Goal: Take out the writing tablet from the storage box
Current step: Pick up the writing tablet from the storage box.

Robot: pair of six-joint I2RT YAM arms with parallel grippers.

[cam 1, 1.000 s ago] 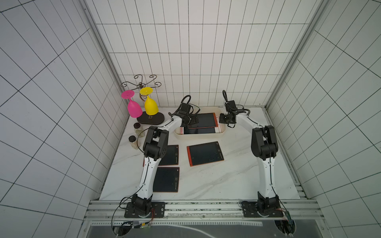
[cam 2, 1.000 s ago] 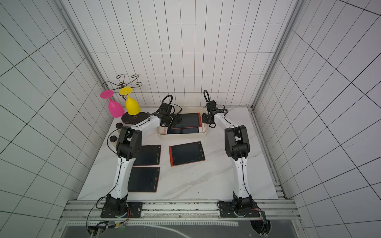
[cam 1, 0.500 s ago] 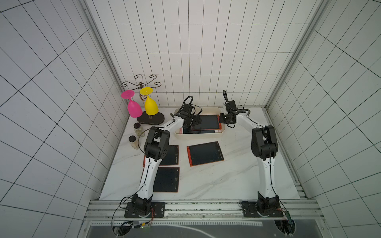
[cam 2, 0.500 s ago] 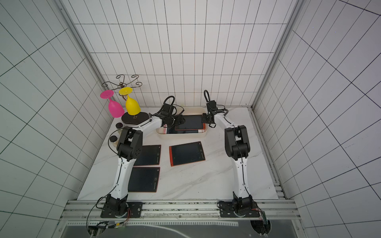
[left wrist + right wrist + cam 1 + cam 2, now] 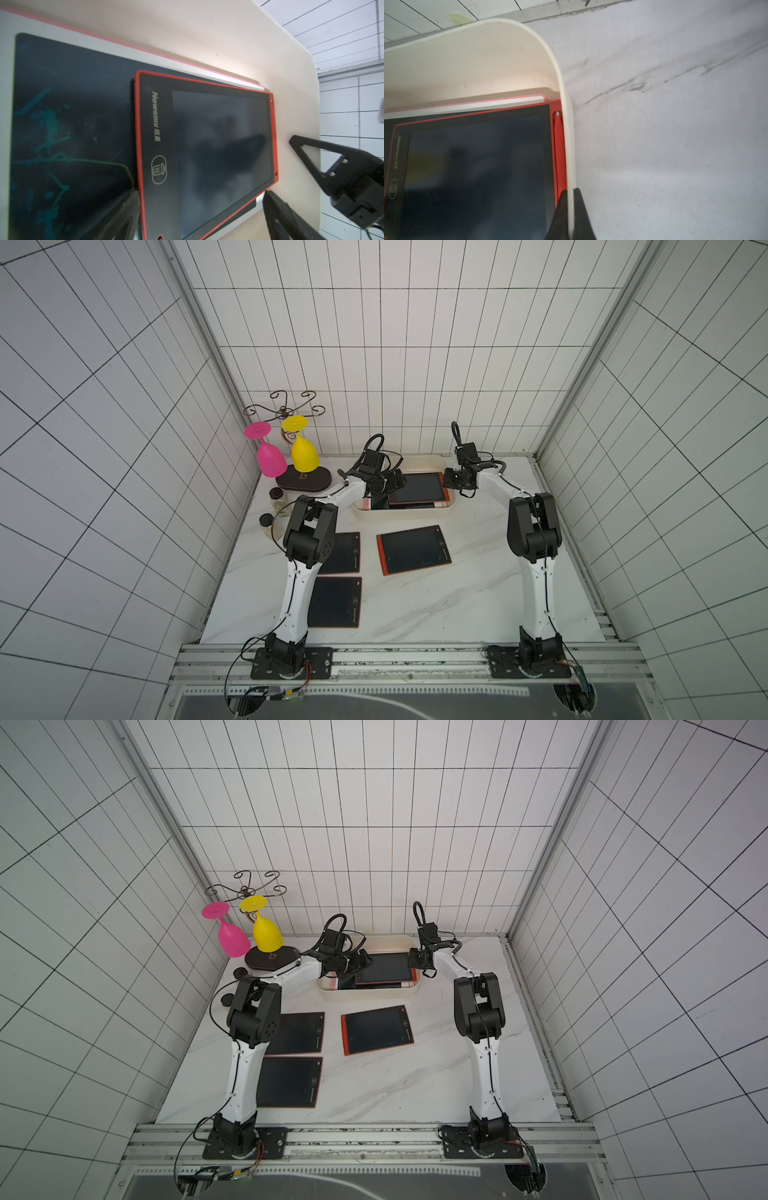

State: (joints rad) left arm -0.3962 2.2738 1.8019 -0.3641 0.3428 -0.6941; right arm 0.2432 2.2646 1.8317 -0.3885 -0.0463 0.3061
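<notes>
"Newsmy", followed by two small Chinese characters, is printed on the flat red-framed black writing tablet (image 5: 207, 145), above a round bin icon (image 5: 159, 169).

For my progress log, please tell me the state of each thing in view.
storage box: upright, wall pinched, tablets inside.
boxed red tablet: topmost, screen up.
white tablet: beneath it, scribbled.
left gripper: open, straddling boxed red tablet.
right gripper: shut on storage box.
loose red tablet: flat, screen up.
black tablets: lying flat.
pink glass: inverted, tilted.
yellow glass: inverted.
</notes>
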